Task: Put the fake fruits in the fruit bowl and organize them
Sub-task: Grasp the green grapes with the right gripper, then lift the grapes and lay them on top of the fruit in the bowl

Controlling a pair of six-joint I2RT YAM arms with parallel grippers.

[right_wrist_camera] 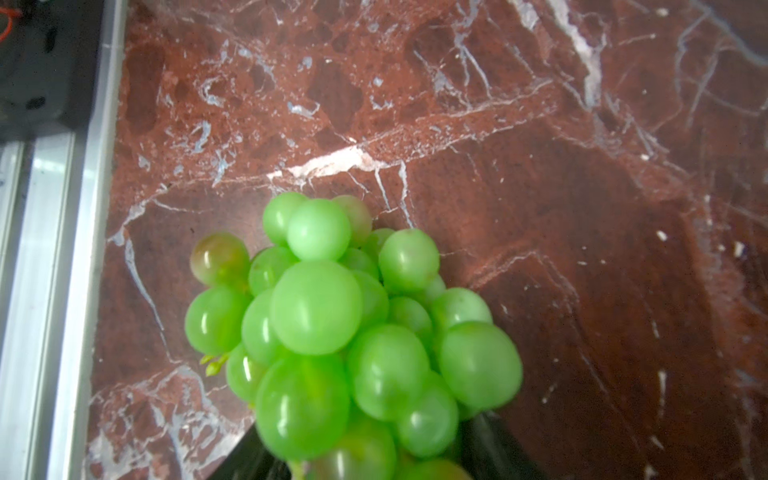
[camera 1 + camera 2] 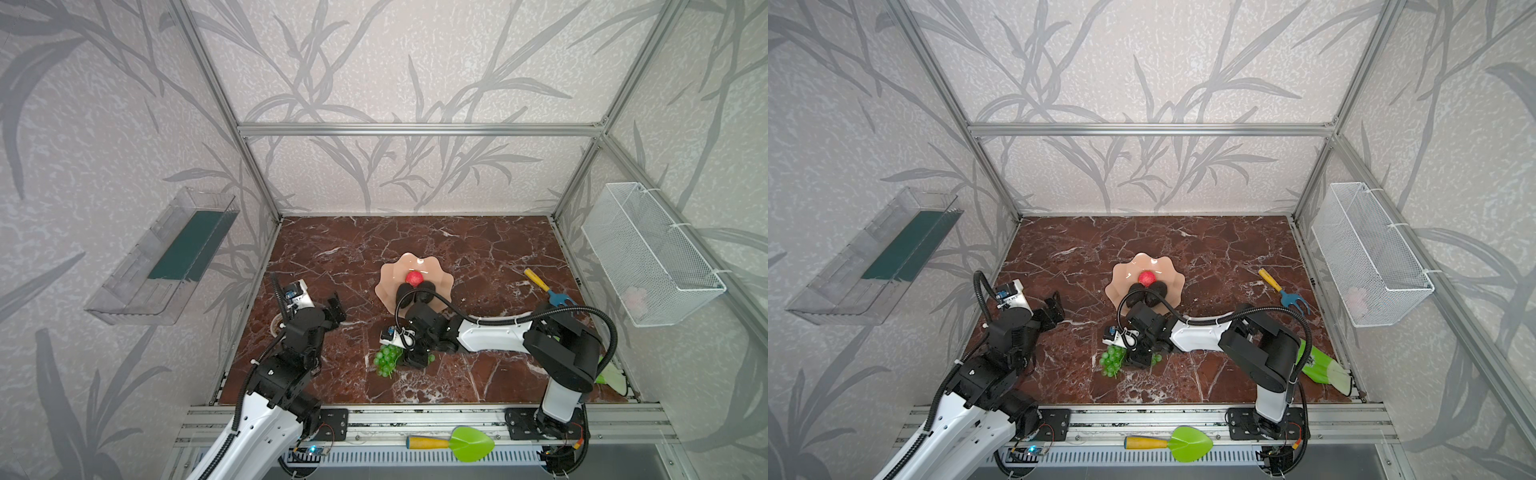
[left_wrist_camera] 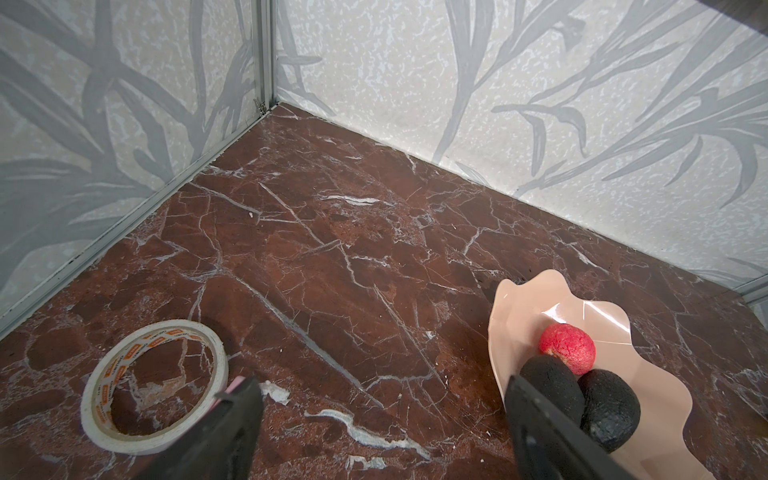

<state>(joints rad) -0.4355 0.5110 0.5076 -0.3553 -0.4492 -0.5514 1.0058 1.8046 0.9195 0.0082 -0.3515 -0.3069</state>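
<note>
The right tool (image 2: 417,356) is down on the counter (image 2: 332,249) near the front, over the grapes (image 2: 386,360), which lie in front of the bowl (image 2: 390,274) and apart from it. In the right wrist view the grapes (image 1: 316,307) fill the space between the dark fingers (image 1: 492,436) and look blurred; whether the fingers already pinch the bunch or only flank it cannot be told. In both top views part of the bunch sticks out to the left of the tool and one grape shows on its other side. The left tool (image 2: 336,309) hangs above the counter left of the bowl, its fingers spread wide with nothing between them; the left wrist view shows bare counter in that gap (image 3: 380,382). The bowl sits around the middle of the counter, with the strawberry (image 2: 414,277) in its centre and the two avocados (image 3: 609,409) touching each other just in front of it, inside the near rim. A roll of tape (image 3: 153,378) lies flat beside the left tool. A rake (image 2: 548,291) lies to the right of the bowl, well apart from it, and a trowel (image 2: 453,442) rests on the front rail.
</note>
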